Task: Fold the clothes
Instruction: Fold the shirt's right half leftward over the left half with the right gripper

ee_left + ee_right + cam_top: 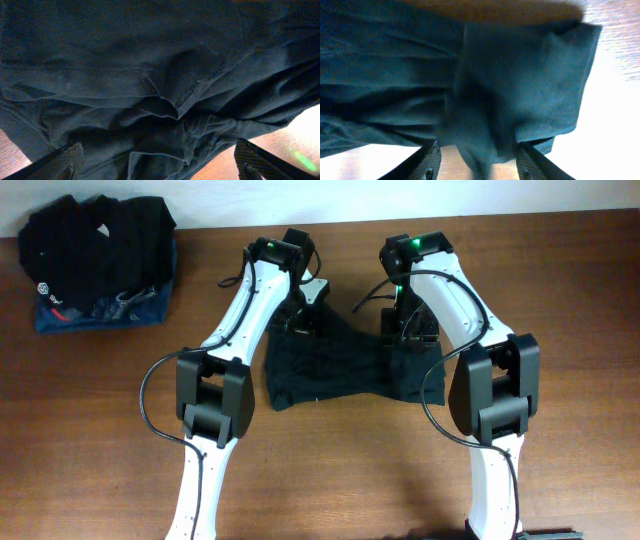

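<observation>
Both jaws open: left gripper (160, 167) wide, right gripper (479, 162) loosely straddling a fold of the black shirt (330, 370); I'd lift straight up, no dragging

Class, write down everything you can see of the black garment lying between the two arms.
The garment is plain black soft cloth, with no print visible. It lies crumpled on the wooden table, partly folded, its near edge curving inward, with seams and creases showing close up. Both arms reach over its far side. The left gripper is open over wrinkled folds. A blurred fold sits between the parted fingers of the right gripper.
</observation>
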### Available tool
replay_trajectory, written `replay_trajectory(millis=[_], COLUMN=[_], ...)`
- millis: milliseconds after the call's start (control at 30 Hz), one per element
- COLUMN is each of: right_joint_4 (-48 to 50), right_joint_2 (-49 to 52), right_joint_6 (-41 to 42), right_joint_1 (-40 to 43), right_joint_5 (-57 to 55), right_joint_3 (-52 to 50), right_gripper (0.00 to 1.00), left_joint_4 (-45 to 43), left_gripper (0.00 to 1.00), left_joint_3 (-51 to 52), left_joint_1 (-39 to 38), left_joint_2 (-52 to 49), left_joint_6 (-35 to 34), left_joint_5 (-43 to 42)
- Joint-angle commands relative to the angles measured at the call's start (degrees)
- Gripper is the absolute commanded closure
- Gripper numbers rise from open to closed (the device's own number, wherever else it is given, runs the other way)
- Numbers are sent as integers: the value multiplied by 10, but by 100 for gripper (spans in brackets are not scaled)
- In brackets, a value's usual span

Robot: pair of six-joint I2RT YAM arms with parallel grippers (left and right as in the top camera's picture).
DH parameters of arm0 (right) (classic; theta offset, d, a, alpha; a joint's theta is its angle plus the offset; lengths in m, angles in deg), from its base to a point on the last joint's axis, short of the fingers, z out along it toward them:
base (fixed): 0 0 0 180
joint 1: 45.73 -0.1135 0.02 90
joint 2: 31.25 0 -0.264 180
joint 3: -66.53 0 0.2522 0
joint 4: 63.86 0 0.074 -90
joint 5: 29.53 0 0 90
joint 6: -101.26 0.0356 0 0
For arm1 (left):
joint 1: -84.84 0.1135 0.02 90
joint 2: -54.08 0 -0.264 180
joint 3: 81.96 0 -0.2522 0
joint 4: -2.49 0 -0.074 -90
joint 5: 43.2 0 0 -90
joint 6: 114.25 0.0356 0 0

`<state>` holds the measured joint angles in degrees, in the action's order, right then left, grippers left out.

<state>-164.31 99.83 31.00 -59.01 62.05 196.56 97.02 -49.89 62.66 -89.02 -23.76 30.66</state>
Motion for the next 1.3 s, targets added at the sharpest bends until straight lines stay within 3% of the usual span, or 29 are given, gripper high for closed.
replay_trajectory(millis=[0,133,333,367,400,500,733,900,1267], right_joint_4=[2,-1,-28,-30,-28,-10,126,169,218], right_joint_2=[-13,-17,-34,-31,-31,-31,-31,-31,-31], right_joint_6=[5,-12,-17,-26,-38,-49,-41,-38,-73], right_joint_1=[-2,0,41,50,51,42,27,27,2], right_joint_5=[25,25,9,33,50,69,133,137,286], right_joint_3=[1,16,69,64,55,9,-116,-167,-180], right_gripper=[50,59,54,72,83,96,96,96,96], left_joint_4=[3,5,11,10,9,9,14,14,14], left_gripper=[1,1,1,1,1,1,1,1,1], left_joint_3=[-9,-9,-9,-9,-9,-9,-9,-9,-9], left_joint_1=[0,0,0,0,0,0,0,-1,0], left_joint_2=[-6,-6,-6,-6,-6,-6,-6,-6,-6], left_joint_6=[13,13,13,13,13,13,13,13,13], left_joint_5=[10,10,10,10,10,10,10,10,10])
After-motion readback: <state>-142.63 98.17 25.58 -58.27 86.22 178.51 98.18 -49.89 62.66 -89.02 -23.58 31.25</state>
